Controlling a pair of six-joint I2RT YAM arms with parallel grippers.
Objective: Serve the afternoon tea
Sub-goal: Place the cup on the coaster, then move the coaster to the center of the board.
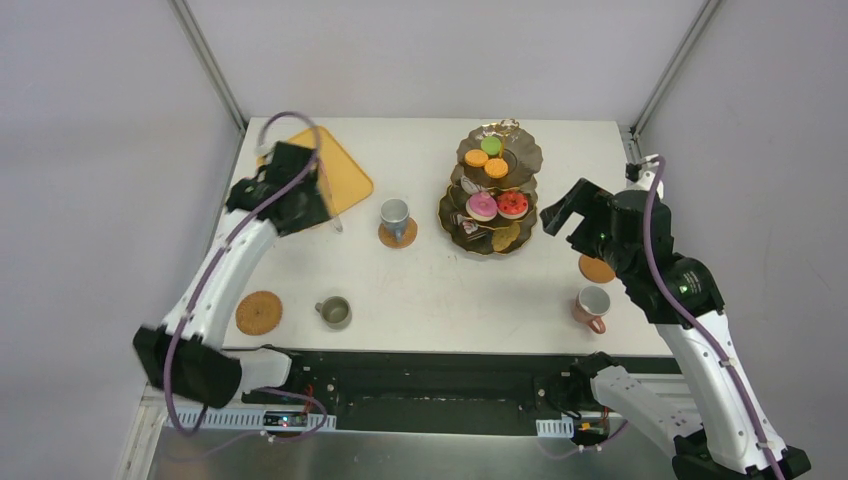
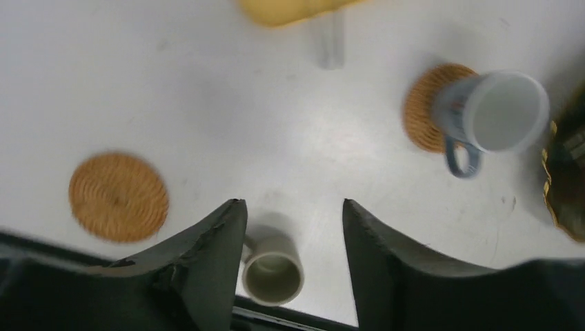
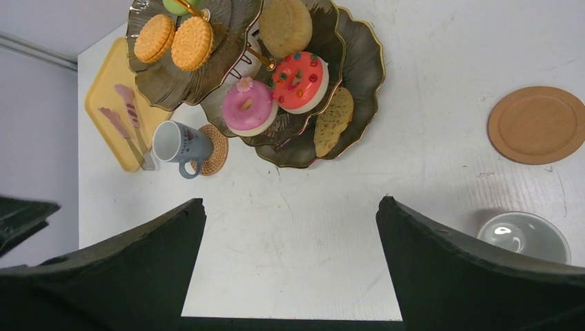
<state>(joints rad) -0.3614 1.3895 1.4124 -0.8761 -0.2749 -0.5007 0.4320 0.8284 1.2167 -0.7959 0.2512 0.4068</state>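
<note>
Left hand (image 2: 293,205) half open, empty, above olive mug (image 2: 272,277) at near edge of surface (image 2: 207,103). Right hand (image 3: 290,203) wide open, empty. Recommend: descend straight, grip rim, centre on bare coaster (image 2: 119,196).

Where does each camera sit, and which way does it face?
Top external: above and behind the bases, facing down on the table; left arm and right arm both show.
Left wrist: on the left arm, facing down past the open left fingers at the olive mug and a bare coaster.
Right wrist: on the right arm, facing down between the open right fingers at the three-tier stand.
Shared: both wrist views hold the grey-blue mug.
</note>
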